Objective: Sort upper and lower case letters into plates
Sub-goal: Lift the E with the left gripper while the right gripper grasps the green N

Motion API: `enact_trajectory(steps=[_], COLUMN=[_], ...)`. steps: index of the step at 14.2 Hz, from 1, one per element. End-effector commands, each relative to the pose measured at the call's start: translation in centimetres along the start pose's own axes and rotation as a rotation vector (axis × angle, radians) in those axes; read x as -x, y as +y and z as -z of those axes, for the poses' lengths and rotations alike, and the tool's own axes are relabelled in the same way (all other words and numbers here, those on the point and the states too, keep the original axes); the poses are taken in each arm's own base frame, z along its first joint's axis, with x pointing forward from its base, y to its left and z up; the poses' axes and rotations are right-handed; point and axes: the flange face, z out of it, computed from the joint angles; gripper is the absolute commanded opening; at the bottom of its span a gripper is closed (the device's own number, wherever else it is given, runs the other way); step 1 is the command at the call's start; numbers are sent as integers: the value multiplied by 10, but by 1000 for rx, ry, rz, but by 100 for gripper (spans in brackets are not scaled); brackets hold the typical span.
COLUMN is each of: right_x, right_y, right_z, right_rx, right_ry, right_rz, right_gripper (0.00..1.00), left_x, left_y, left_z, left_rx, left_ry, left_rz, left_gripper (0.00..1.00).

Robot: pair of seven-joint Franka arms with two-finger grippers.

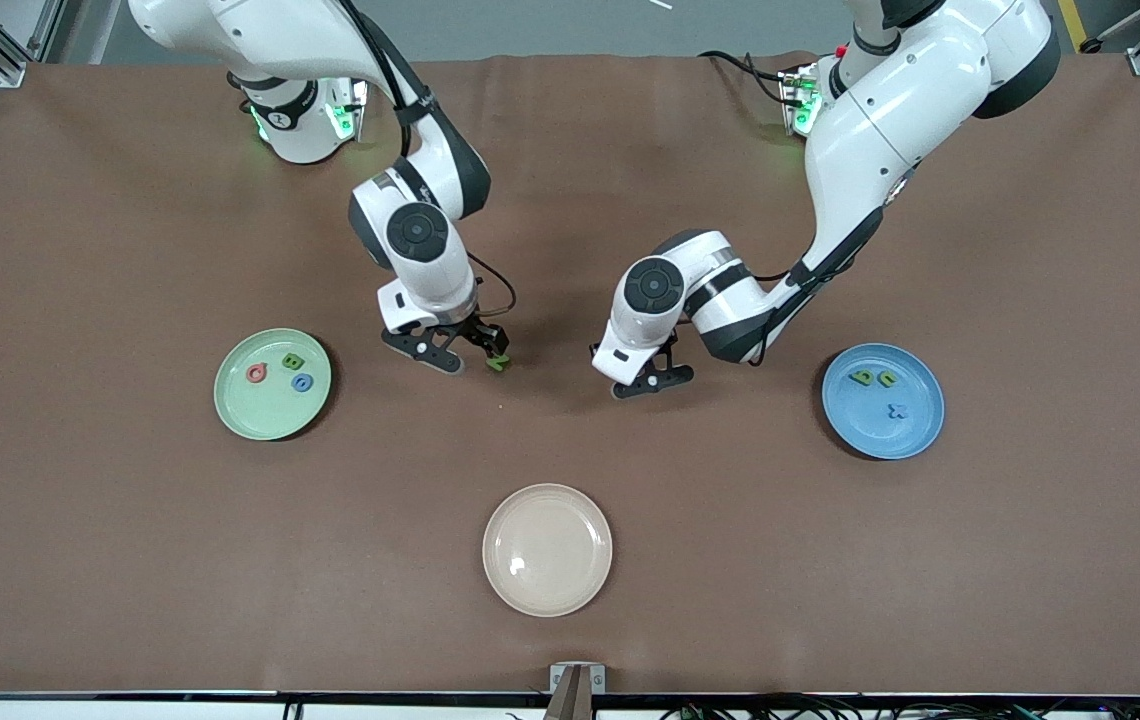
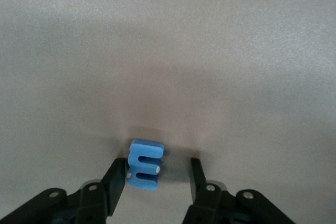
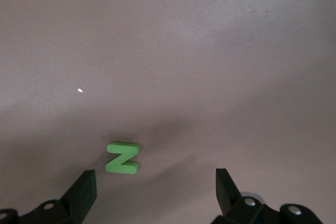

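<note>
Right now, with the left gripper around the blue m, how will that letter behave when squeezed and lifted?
The blue m looks thick, blocky and small, so probably stiff and light. One finger touches it while the other stands off, so it may slide across the table before being pinched. Flat-sided, so unlikely to roll.

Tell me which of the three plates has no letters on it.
The cream plate, nearest the front camera. The green plate and the blue plate each hold three letters.
</note>
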Motion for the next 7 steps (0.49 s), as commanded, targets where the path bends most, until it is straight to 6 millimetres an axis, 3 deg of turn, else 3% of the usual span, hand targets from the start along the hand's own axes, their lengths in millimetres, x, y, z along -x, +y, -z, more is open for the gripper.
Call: enact_trajectory(steps=[1,7], right_x=[4,9], right_y=[-23,-36], right_z=[-13,-32], right_rx=[9,9], right_ry=[15,24], right_rz=[-40,-54], right_gripper=[100,97], left_x=[4,2], left_y=[-1,-2], left_z=[-6,-5], left_rx=[0,-1], left_ry=[-5,-1], left_rz=[2,0], left_gripper=[34,13])
